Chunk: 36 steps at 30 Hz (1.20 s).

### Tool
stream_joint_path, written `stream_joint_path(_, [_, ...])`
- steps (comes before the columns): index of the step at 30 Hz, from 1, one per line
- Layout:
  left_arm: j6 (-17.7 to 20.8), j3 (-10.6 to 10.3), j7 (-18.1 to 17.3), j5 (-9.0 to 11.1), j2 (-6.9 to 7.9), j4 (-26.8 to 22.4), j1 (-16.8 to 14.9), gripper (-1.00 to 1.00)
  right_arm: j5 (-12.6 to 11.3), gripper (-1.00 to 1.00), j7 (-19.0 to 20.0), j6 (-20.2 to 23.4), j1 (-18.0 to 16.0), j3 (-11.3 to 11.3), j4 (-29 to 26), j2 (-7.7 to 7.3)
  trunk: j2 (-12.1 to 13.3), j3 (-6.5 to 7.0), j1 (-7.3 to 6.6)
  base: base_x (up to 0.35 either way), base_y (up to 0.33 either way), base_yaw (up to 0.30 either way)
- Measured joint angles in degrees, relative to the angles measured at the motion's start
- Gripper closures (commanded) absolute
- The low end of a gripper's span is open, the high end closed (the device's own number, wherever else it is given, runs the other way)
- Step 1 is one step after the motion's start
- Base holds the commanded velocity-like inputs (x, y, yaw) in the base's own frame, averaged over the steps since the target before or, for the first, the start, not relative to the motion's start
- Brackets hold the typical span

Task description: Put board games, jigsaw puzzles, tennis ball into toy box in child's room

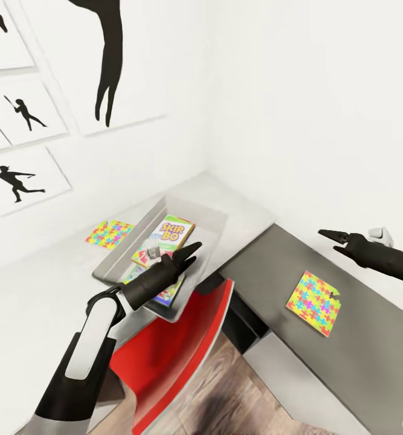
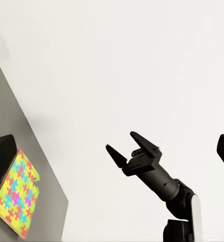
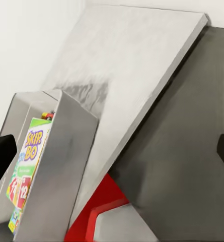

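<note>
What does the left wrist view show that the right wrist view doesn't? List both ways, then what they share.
Left wrist view, of the two: a jigsaw puzzle lying flat on the dark cabinet section, and the right hand, open, against the white wall. Right wrist view, of the two: the toy box with the Skip-Bo game inside, the pale table top and the red chair. Shared: the dark cabinet section.

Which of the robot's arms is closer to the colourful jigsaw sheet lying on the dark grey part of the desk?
The right. Its end effector hangs open just above and beyond the multicolour jigsaw sheet, while the left end effector hovers over the pale grey tray, across the desk.
</note>
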Motion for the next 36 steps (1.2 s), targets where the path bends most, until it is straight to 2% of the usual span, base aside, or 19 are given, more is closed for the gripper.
stream_joint_path(11, [0.00,-0.20,0.21,-0.08,-0.03,0.00,-0.11,-1.00,-0.01,-1.00,0.08,0.00,0.01,0.01,0.00,0.02,0.00,0.00,0.00,0.000,0.000,-0.187])
stream_joint_path(36, [0.00,-0.32,0.88,-0.18,-0.09,0.05,-0.23,-1.00,0.05,-1.00,0.42,0.00,1.16,-0.06,0.12,0.88,0.00,0.00,0.00,0.000,0.000,-0.023])
